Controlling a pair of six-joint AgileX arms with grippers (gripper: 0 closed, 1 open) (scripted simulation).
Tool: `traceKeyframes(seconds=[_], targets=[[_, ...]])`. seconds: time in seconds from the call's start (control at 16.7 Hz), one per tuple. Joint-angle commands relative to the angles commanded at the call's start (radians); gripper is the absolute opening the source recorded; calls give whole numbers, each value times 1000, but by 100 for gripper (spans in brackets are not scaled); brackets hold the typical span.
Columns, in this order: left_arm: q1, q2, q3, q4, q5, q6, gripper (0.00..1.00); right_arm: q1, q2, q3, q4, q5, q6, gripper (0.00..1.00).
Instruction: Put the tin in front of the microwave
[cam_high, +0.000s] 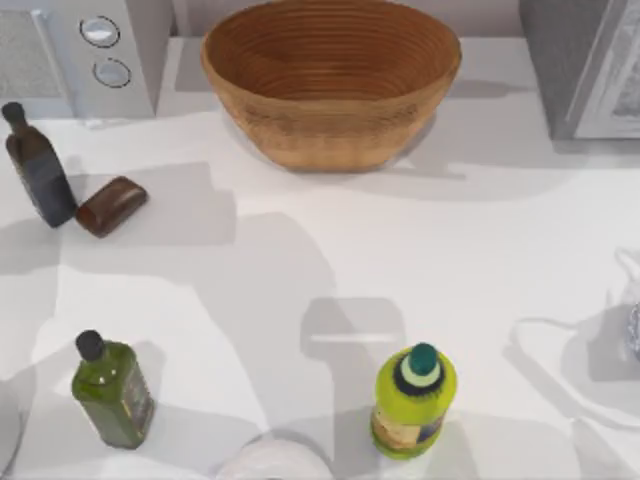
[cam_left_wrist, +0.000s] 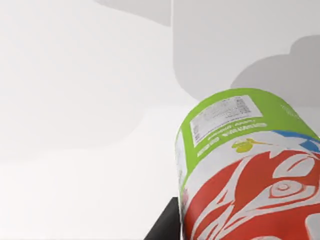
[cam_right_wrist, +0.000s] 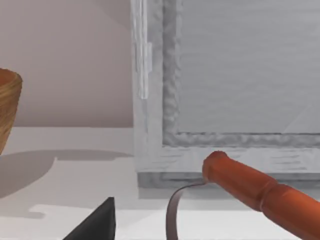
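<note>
The tin, red with white lettering and a lime-green end, lies close in the left wrist view, above the white table. My left gripper is shut on the tin, and one dark finger shows against the tin's side. The microwave, light grey with two round dials, stands at the table's back left corner. In the right wrist view my right gripper is open; one dark finger shows low over the table, near an orange-handled tool.
A wicker basket sits at the back centre and a grey box at the back right. A dark bottle and a brown block stand left. An olive bottle and a yellow-green bottle stand in front.
</note>
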Motion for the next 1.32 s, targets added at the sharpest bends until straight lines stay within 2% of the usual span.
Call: traceKeyframes(seconds=[0.18,0.96,1.32], targets=[[0,0,0,0,0,0,0,0,0,0,0,0,0,100],[0,0,0,0,0,0,98,0,0,0,0,0,0,100],[0,0,0,0,0,0,100,0,0,0,0,0,0,100]])
